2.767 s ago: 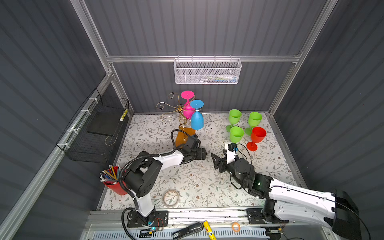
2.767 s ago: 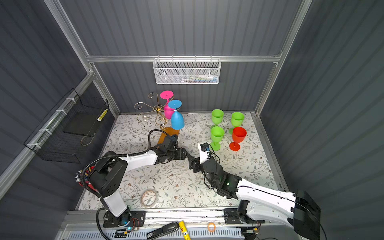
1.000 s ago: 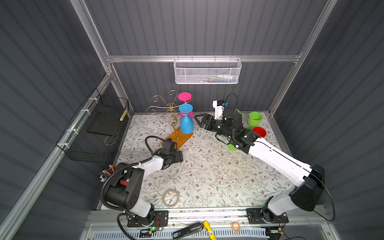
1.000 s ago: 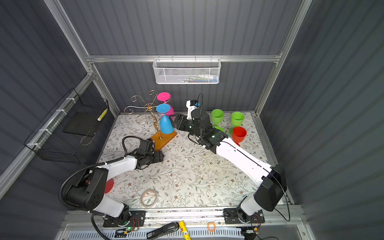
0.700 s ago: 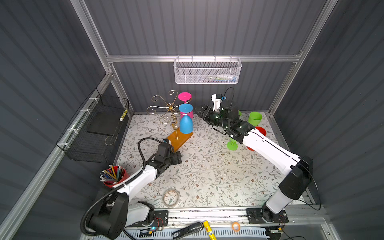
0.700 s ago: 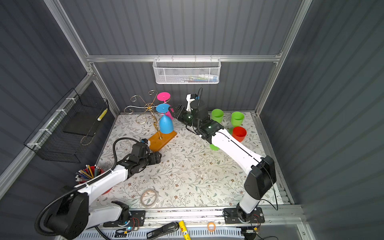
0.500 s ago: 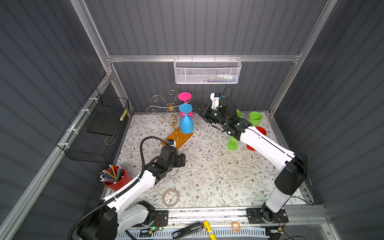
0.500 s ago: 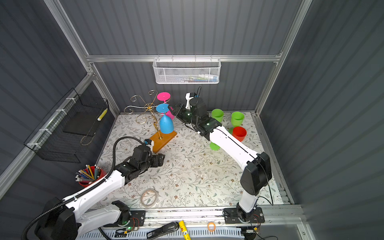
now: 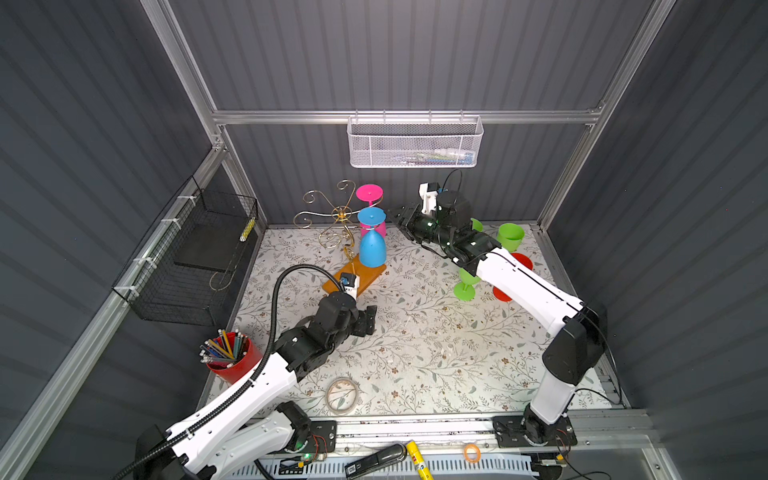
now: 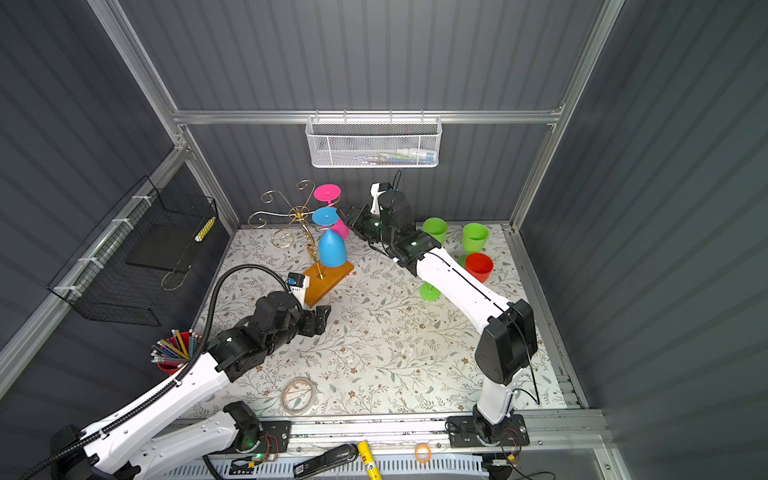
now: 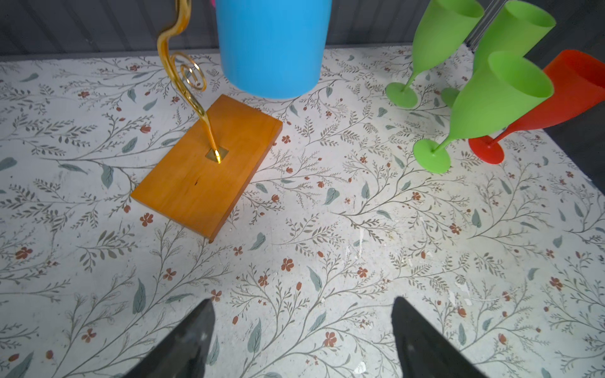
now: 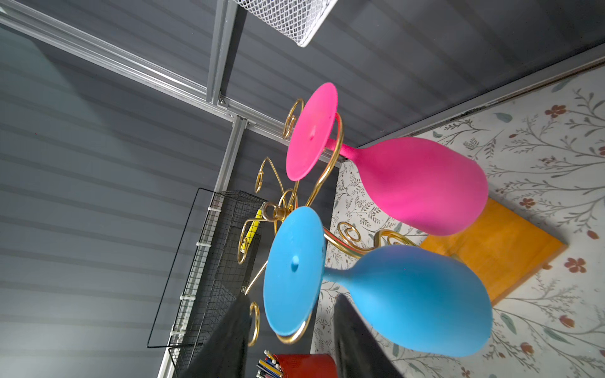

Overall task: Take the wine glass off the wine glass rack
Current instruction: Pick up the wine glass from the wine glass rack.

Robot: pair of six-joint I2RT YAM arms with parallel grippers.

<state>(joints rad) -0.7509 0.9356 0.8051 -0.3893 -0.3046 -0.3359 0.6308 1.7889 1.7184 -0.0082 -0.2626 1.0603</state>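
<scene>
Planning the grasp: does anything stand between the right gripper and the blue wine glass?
Nothing visible does: the right gripper points straight at the blue wine glass, with the pink wine glass off to one side.

A red pencil cup (image 9: pixel 237 370) stands near a tape roll (image 9: pixel 329 397).

Right pincer (image 9: pixel 398 215) up beside the blue wine glass (image 9: pixel 371 249), narrower; left pincer (image 9: pixel 370 319) back from the rack (image 9: pixel 365 276)
</scene>
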